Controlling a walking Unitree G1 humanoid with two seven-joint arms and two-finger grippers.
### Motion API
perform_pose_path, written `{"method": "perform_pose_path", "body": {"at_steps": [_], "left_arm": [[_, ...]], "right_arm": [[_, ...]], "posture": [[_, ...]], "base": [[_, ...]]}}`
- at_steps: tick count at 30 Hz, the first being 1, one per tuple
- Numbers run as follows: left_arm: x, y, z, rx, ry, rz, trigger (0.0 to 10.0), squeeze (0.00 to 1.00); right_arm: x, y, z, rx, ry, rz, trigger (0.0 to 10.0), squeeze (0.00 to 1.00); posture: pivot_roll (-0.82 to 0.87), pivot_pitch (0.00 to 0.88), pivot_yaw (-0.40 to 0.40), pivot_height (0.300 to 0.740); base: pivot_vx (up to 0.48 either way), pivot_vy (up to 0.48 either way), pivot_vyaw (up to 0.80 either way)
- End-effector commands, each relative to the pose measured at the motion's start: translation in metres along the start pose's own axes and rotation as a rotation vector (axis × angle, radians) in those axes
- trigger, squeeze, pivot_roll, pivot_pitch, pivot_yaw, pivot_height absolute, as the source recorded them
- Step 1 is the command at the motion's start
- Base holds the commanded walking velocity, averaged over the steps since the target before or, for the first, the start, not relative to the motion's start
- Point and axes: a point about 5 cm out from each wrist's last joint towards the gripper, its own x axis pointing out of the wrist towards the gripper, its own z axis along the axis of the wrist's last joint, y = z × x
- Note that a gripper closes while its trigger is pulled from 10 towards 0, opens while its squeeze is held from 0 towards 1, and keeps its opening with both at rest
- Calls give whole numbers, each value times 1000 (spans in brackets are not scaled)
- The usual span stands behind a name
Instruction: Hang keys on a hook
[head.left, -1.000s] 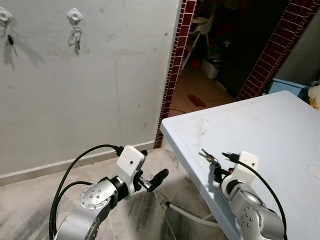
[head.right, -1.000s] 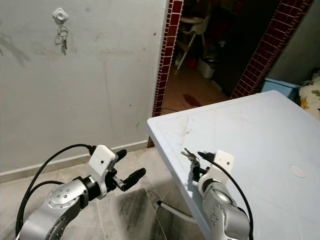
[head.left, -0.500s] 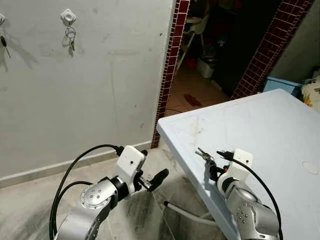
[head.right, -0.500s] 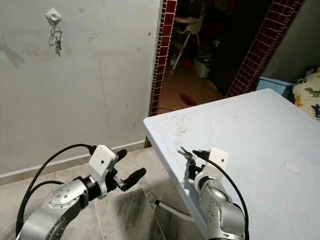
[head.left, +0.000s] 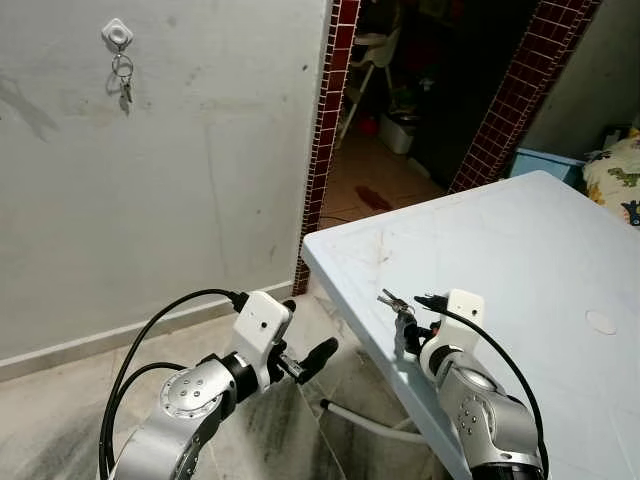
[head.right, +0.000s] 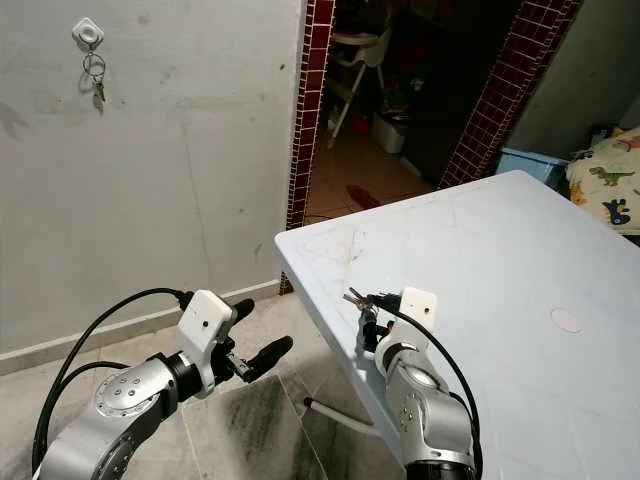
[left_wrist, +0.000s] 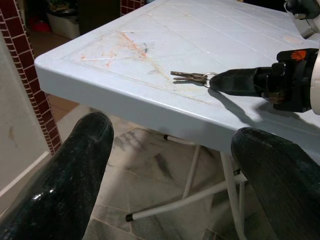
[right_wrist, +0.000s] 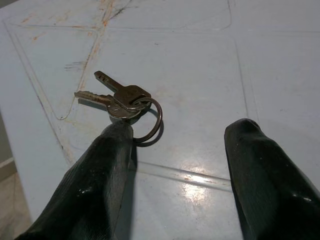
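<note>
Two keys (right_wrist: 120, 97) on table (head.left: 520, 240) | right fingers (right_wrist: 107, 165) spread beside | left fingers (left_wrist: 75, 170) spread

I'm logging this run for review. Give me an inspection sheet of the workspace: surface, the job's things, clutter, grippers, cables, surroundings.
Surface: pale blue plastic table, scuffed with orange marks near its corner.
Job's things: keys on a ring, lying flat near the table's corner; wall hook already carrying another key bunch.
Clutter: nothing seen on the table besides the keys.
Grippers: right gripper open, over the table, one finger touching the key ring; left gripper open, off the table's edge above the floor.
Cables: black cable looping from the left arm; another along the right arm.
Surroundings: grey wall, red-tiled doorway, tiled floor, blue bin.
</note>
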Motion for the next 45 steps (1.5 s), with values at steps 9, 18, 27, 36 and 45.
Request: {"method": "perform_pose_path", "body": {"at_steps": [9,18,27,36,45], "left_arm": [[2,1,9,13,-41,45,10000,0],[4,7,10,-17,-50,76,10000,0],[6,5,9,-12,-48,82,10000,0],[7,7,10,-20,-53,103,10000,0],[12,7,12,-10,-60,106,10000,0]], "right_arm": [[0,26,-24,8,113,136,10000,0],[-6,3,-26,-13,110,74,10000,0],[-8,-4,-23,-54,98,43,10000,0],[-7,-8,-18,-57,84,24,10000,0],[-8,-8,-2,-89,23,21,10000,0]], "posture": [[142,23,-115,740],[126,26,-111,740],[124,27,-111,740],[123,22,-109,740],[121,14,-112,740]], "base": [[0,0,0],[203,308,0],[0,90,0],[0,0,0],[0,0,0]]}}
